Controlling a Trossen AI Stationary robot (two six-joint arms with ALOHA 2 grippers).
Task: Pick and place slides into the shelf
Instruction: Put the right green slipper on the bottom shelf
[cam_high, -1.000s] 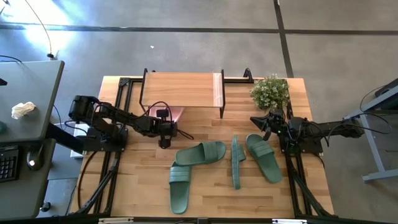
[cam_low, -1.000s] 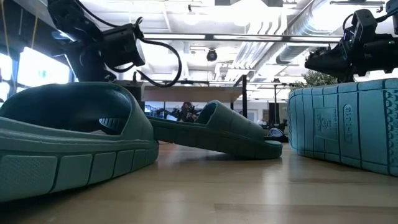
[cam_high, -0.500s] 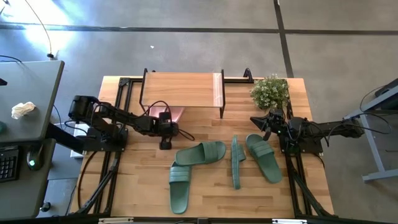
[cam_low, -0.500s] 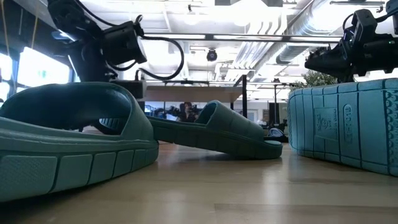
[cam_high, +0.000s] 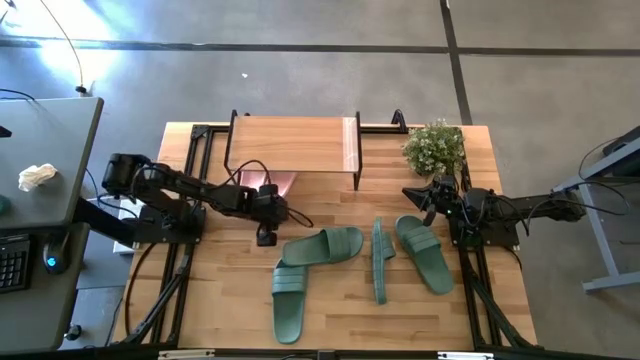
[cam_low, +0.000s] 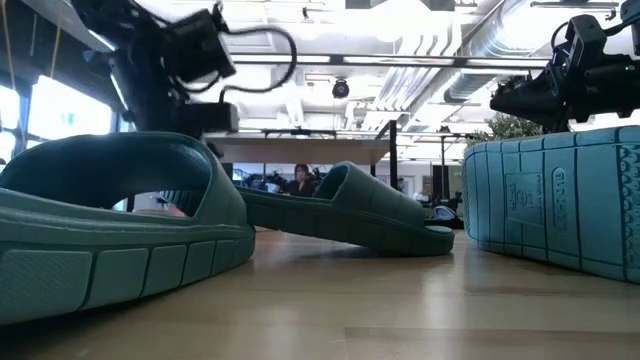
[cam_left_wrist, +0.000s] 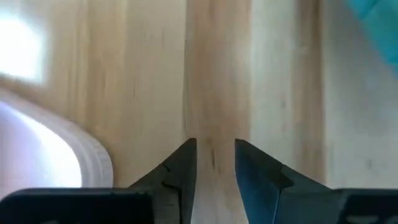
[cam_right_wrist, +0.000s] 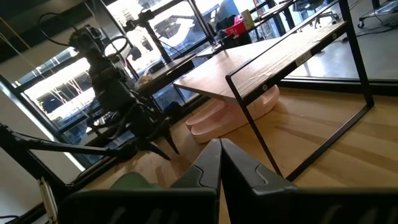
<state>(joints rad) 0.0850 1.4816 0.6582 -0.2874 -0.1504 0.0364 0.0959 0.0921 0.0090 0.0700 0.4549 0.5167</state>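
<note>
**Ana:** Left gripper (cam_high: 265, 237) is hovering over bare counter (cam_high: 340, 300) just in front of the shelf (cam_high: 290, 143), fingers (cam_left_wrist: 180, 171) narrowly parted and holding nothing.

**Ben:** And the other one?

**Ana:** Right gripper (cam_high: 412, 192) is waiting at about three o'clock on the counter, fingers pressed together, empty, beside a leafy potted plant (cam_high: 435, 147).

**Ben:** What is sitting in the shelf?

**Ana:** Pink slides (cam_right_wrist: 230, 112) are lying under its light wooden plank top, inside the thin black frame, at roughly eleven o'clock. From above only a pink edge (cam_high: 275, 181) is showing, just beyond the left gripper.

**Ben:** What is lying around it?

**Ana:** Four green slides are resting out on the counter, toward six o'clock from the shelf. One (cam_high: 322, 246) is lying crosswise near the centre, another (cam_high: 289, 299) is pointing toward six o'clock below it. A third (cam_high: 381, 258) is standing on its edge, and the fourth (cam_high: 423, 252) is lying flat at four o'clock, near the right arm.

**Ben:** Textures?

**Ana:** Rubbery, with wide ribbed straps; the grooved sole of the edge-standing one (cam_low: 555, 205) is showing. Nothing is lying between the left gripper and the nearest green slide.
</note>
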